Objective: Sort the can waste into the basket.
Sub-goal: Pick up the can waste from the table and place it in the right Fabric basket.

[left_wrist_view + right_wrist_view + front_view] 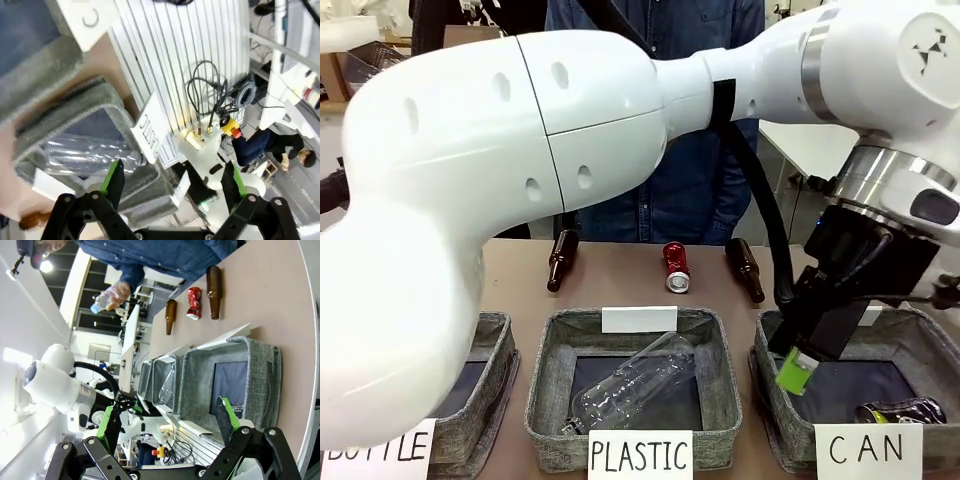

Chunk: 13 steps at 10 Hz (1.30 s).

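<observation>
Front: left arm (500, 130) crosses the frame; left gripper (800, 366) hangs at the left rim of the CAN basket (768, 405), one green pad showing, free air around it. Dark can (900, 410) lies in that basket's front right corner. Red can (675, 267) lies on the brown table (620, 290) between two brown bottles (561, 262) (747, 270), well apart from the baskets. Clear bottle (638, 385) lies in the PLASTIC basket (548, 395). Left wrist: its fingers (112, 181) spread wide, nothing held; the blurred grey wall top left is probably the CAN basket; past the table edge, ribbed panel (165, 60) and cables (215, 90). Right wrist: right gripper (167, 412) spread wide, empty, CAN basket below it; person (150, 252) at the far edge.
</observation>
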Tool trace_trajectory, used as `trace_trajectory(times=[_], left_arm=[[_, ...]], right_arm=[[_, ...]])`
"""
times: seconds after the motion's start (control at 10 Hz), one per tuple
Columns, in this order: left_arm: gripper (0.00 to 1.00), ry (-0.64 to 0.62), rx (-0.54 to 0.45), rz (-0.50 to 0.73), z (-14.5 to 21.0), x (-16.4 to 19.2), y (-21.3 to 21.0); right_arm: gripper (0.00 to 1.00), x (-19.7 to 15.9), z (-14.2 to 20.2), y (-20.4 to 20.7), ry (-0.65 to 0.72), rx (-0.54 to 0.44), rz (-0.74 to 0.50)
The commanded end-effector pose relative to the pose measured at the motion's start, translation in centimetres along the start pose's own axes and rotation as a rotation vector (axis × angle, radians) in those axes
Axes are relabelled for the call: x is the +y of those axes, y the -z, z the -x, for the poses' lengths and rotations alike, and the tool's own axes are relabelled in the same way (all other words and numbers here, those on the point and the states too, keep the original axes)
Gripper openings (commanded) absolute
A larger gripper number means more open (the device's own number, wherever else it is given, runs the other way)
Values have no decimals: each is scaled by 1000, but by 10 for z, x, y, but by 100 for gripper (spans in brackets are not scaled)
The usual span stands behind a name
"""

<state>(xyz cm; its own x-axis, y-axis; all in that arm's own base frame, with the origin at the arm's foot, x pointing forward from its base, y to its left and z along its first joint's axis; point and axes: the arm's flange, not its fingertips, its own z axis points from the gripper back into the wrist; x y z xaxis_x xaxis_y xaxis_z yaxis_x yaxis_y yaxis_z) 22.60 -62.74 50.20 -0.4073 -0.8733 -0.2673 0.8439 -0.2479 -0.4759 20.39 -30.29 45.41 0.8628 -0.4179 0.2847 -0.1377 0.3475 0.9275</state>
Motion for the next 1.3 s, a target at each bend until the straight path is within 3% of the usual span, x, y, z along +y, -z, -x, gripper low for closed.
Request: trace_trajectory(times=[0.0, 0.2, 0.3, 0.5, 0.7, 0.8, 0.9, 1.2], left_arm=[[100, -255, 104, 151, 23, -17, -1], [100, -641, 301, 343, 61, -74, 13], [100, -761, 334, 390, 84, -103, 24], [100, -1081, 167, 435, 147, -173, 50], [100, -1302, -151, 372, 237, -239, 95], [100, -1341, -297, 288, 276, -252, 122], [100, -1105, 72, 408, 181, -192, 52], [100, -1105, 72, 408, 181, -192, 52]], right_arm=[[100, 4, 1, -1, 13, 6, 18], [100, 4, 1, -1, 13, 6, 18], [100, 4, 1, -1, 13, 6, 18], [100, 4, 1, -1, 13, 6, 18], [100, 4, 1, -1, 13, 6, 18], [100, 4, 1, -1, 13, 6, 18], [100, 4, 1, -1, 13, 6, 18], [100, 4, 1, -1, 13, 6, 18]])
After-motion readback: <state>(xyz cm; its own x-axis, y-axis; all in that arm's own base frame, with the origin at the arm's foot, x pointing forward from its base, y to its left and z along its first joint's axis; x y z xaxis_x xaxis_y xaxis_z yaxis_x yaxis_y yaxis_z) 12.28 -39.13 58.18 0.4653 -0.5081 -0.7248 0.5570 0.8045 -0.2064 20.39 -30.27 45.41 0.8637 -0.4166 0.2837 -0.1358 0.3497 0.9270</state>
